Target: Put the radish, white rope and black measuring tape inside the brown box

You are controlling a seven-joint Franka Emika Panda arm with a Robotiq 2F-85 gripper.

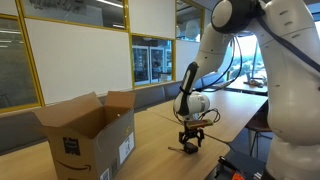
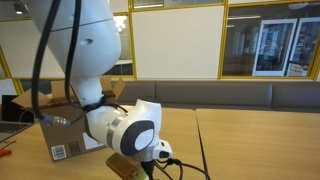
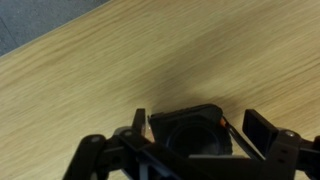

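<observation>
The black measuring tape (image 3: 193,134) is straddled by the gripper (image 3: 200,124), whose jaws are held wide, not clamped on it. The brown box (image 1: 85,135) is seen well apart from the claw, flaps open.

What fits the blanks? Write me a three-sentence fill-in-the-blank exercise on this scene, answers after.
The brown cardboard box with a black arrow logo stands with its top flaps ____.
The black roundish measuring tape sits ____ the jaws of the claw.
The tape lies ____ the box, on the light wooden table.
Missing words: open; between; outside.
</observation>
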